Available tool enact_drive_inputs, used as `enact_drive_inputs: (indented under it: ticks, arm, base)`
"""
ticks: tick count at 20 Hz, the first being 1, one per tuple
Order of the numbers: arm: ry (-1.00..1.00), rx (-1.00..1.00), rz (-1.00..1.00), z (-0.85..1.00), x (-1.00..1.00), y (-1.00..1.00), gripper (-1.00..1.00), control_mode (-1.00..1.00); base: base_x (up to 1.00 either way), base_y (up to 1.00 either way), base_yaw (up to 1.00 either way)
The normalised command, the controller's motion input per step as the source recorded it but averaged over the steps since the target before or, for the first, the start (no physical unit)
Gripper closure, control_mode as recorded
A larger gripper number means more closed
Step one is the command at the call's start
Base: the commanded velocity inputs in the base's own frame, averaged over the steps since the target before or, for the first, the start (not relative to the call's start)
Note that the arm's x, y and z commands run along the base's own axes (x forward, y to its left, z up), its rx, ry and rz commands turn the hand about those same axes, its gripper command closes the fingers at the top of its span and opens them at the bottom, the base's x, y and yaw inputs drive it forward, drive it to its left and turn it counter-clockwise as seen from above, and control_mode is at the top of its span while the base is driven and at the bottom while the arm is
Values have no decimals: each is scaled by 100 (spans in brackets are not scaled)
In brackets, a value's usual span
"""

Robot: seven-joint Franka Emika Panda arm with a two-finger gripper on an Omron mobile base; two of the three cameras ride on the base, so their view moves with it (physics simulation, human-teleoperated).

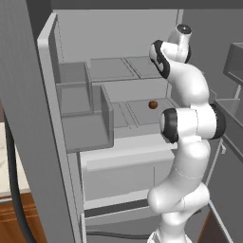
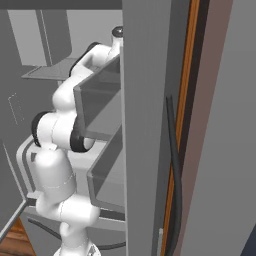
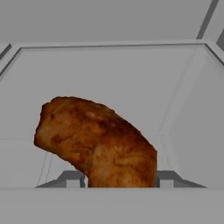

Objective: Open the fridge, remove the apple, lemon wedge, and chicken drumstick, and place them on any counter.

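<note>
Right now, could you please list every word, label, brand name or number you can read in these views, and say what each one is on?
None: no readable text shows in any view.
The fridge has plain grey walls, shelves and door bins, with no lettering.
The chicken drumstick between the claw tips carries no label.
The apple on the shelf is unmarked.

A strip of brown wooden flooring (image 1: 12, 223) is seen at lower left. A tall brown panel (image 2: 212, 125) with an orange edge (image 2: 186, 115) is shown at right, beside a plain grey wall (image 2: 235, 150). Lighting is even and soft.
</note>
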Motion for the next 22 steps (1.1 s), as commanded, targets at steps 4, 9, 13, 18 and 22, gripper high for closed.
enact_drive_inputs:
  ticks: [4,9,13,18,22]
  arm:
    - [-7,0,0,8,-50,0,100,-100]
    - [0,0,0,18,-60,0,100,-100]
    - [-2,-3,0,17,-73,8,100,-100]
    - [-1,-4,0,23,-82,16,100,-100]
    - [0,-4,0,15,-81,24,100,-100]
  base:
    - [0,0,0]
    - [0,0,0]
    - [0,0,0]
    - [0,0,0]
    - [0,0,0]
